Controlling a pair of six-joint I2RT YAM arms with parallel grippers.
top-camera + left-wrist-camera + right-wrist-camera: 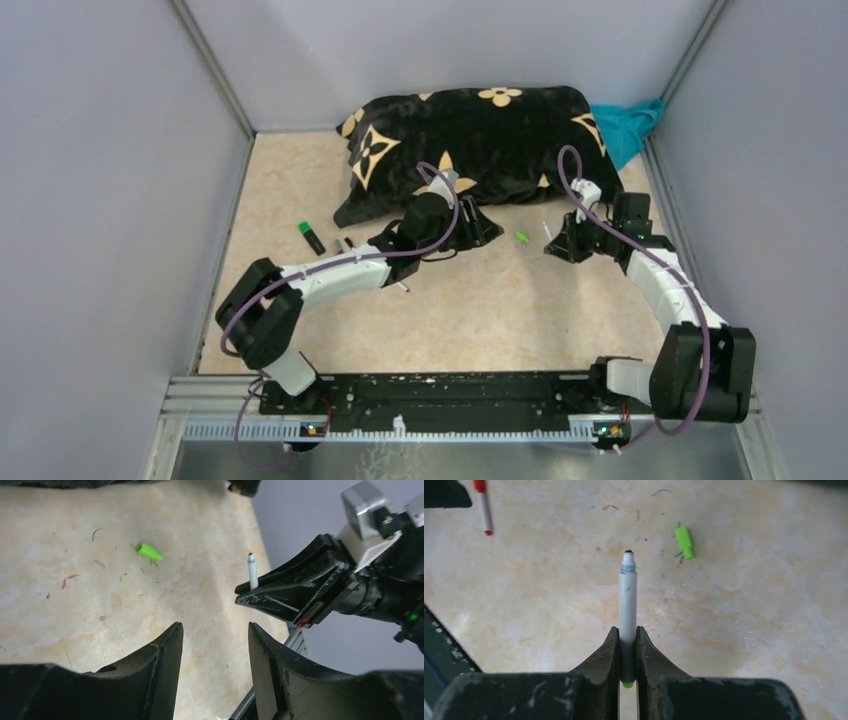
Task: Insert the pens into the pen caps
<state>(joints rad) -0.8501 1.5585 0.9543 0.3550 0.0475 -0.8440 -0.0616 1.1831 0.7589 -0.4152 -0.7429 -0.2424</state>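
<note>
Grips a slim white plastic pen (627, 600) tight in the right gripper (626, 635), bare tip toward 12 o'clock. Holds the left gripper (215, 635) half open, grasping nothing. Shows a small bright-green plastic cap (684, 542) at 3 o'clock of the tip, lying apart on open beige marbled tabletop (500, 310). Meets a black flower-print cushion (470, 140) along the far edge at 12 o'clock.

White pen (627, 595), dark tip bared, green rear end: was clamped in the right claw (627, 636). Green pen cap (684, 542): lay on its side on the worktop (749, 630), apart from that pen. Red-and-white pen (484, 507): lay flat. Black marker (311, 237), green end: lay flat.
</note>
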